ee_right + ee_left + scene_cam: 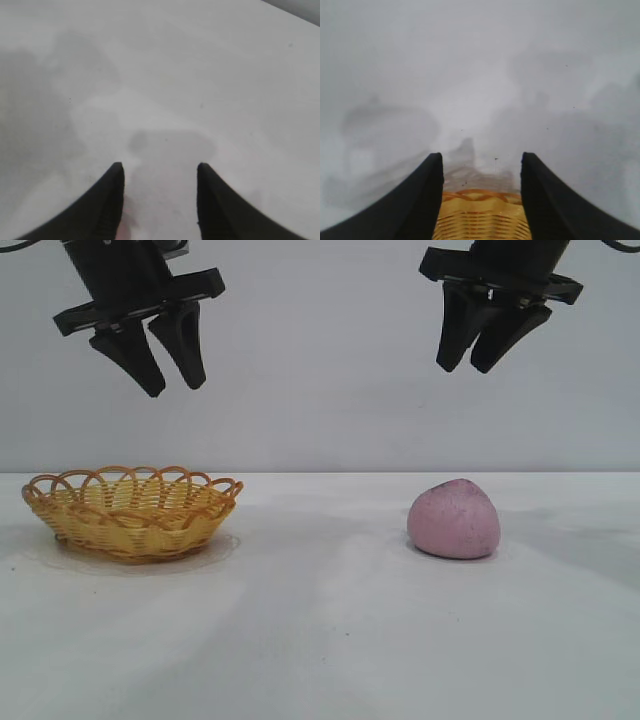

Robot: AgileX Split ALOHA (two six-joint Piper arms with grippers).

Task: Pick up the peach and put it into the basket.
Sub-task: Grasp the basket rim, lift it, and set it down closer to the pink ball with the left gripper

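Exterior view shows my left gripper (175, 380) high above the basket (132, 512) at the table's (320, 640) left, fingers spread. My right gripper (462, 366) hangs above the peach (453, 519) on the right, fingers parted too. No writing is readable anywhere.

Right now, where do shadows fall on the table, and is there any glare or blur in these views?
Exterior view: light is soft and even, with no glare; faint shadows ring the basket and the peach. Left wrist view: hazy grey patches lie on the table beyond the left pincer. Right wrist view: a soft dark patch sits ahead of the right pincer.
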